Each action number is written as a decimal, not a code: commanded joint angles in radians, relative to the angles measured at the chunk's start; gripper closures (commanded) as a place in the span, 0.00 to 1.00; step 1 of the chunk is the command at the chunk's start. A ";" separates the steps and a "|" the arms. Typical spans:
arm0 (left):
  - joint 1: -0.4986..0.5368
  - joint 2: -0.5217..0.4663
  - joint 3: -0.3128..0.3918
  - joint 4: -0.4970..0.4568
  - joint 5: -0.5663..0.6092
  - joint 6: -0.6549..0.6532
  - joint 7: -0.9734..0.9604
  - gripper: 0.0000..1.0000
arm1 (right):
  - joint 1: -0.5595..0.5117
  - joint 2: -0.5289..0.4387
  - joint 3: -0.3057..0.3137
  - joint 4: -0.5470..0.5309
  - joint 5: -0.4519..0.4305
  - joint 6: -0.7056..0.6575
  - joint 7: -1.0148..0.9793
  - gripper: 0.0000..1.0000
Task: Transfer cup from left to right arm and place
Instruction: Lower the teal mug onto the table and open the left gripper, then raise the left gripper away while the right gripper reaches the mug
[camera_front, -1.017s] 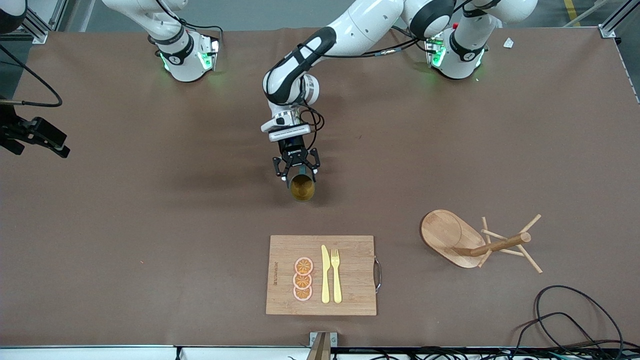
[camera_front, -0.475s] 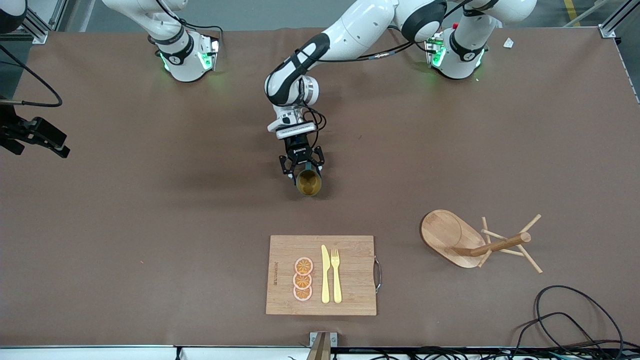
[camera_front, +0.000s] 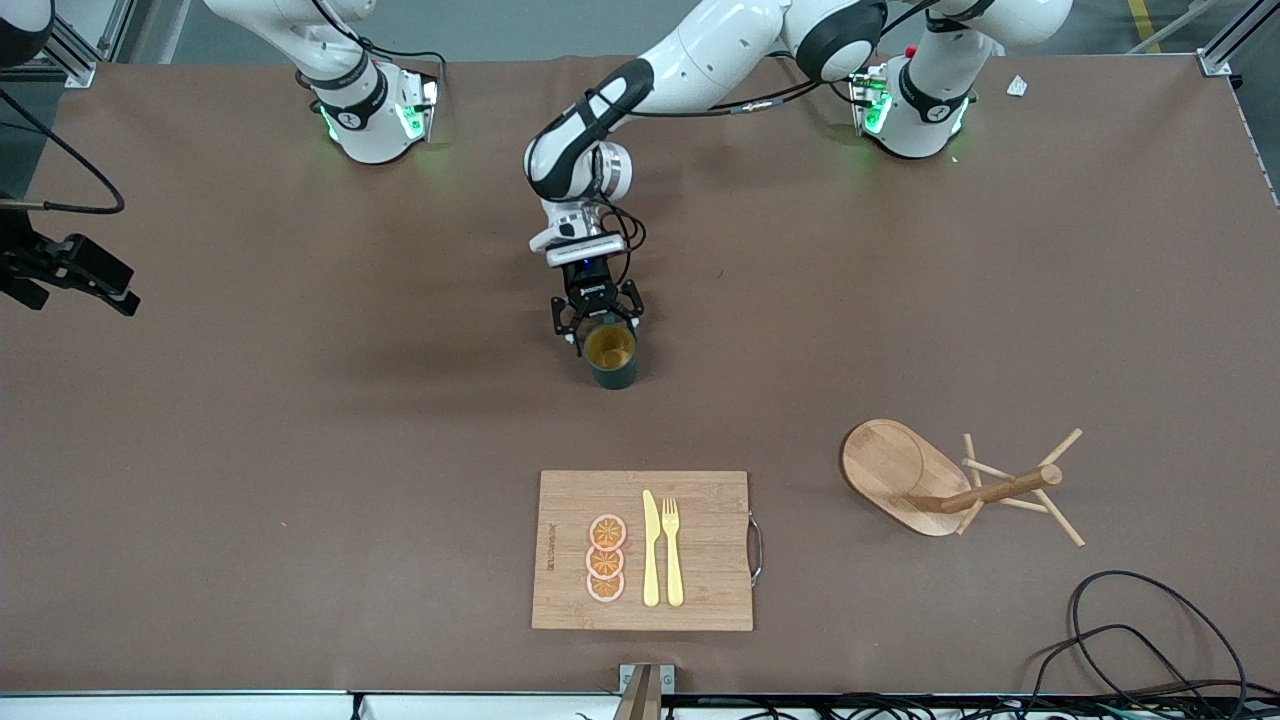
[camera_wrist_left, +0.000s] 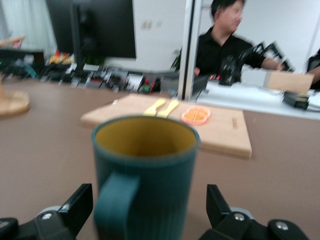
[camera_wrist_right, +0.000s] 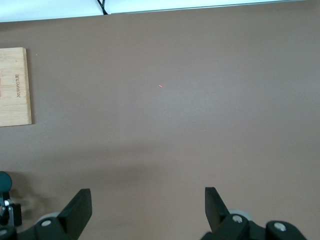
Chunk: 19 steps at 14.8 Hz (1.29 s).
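Cup (camera_front: 611, 357) is standing upright on the table (camera_front: 300, 400) mid-table, farther from the front camera than the cutting board (camera_front: 700, 540), nothing visible in its yellow inside. Left gripper (camera_front: 598, 322) is sitting low at the cup, fingers (camera_wrist_left: 80, 205) spread either side with gaps showing. Right gripper (camera_wrist_right: 145, 210) is hanging open over bare table, waiting. Board is carrying orange slices (camera_front: 606, 558), knife (camera_front: 651, 548), fork (camera_front: 672, 550).

High front camera; both wrist views sharing the cutting board (camera_front: 642, 550).
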 joint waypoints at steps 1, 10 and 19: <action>-0.012 -0.103 -0.040 0.000 -0.158 -0.003 0.020 0.00 | -0.015 -0.010 0.011 -0.011 0.006 0.000 -0.012 0.00; 0.020 -0.479 -0.095 0.005 -0.666 -0.016 0.326 0.00 | 0.054 -0.014 0.017 -0.008 -0.002 -0.093 0.005 0.00; 0.358 -0.793 -0.095 0.005 -0.976 -0.016 0.739 0.00 | 0.272 0.087 0.017 -0.031 0.018 0.006 0.335 0.00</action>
